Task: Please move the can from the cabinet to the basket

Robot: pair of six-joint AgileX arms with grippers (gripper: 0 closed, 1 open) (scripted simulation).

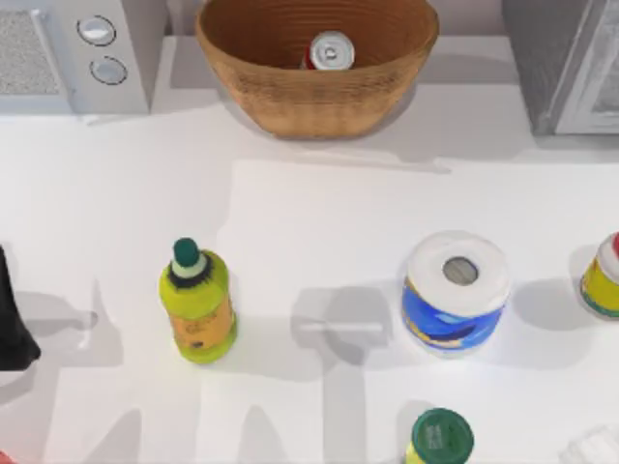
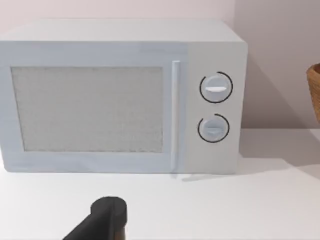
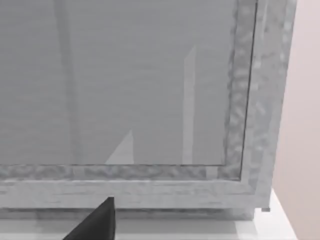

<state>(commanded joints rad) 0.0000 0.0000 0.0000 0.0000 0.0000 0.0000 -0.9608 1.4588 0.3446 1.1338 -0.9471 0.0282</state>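
Note:
The can (image 1: 330,51) stands upright inside the basket (image 1: 290,101) at the back middle of the table, its silver top up and a strip of red side showing. The grey cabinet (image 1: 561,63) stands at the back right, and its pale door panel (image 3: 130,85) fills most of the right wrist view from close by. A dark part of my right gripper (image 3: 97,222) juts in below that panel. My left arm (image 1: 12,324) sits at the table's left edge. A dark part of my left gripper (image 2: 107,217) faces the microwave (image 2: 125,95), and the basket's rim (image 2: 315,92) is beside it.
The light grey microwave (image 1: 77,53) stands at the back left. On the table stand a yellow-green bottle (image 1: 198,304), a blue-and-white paper roll (image 1: 455,290), a yellow jar (image 1: 604,275) at the right edge and a green-capped bottle (image 1: 440,437) at the front.

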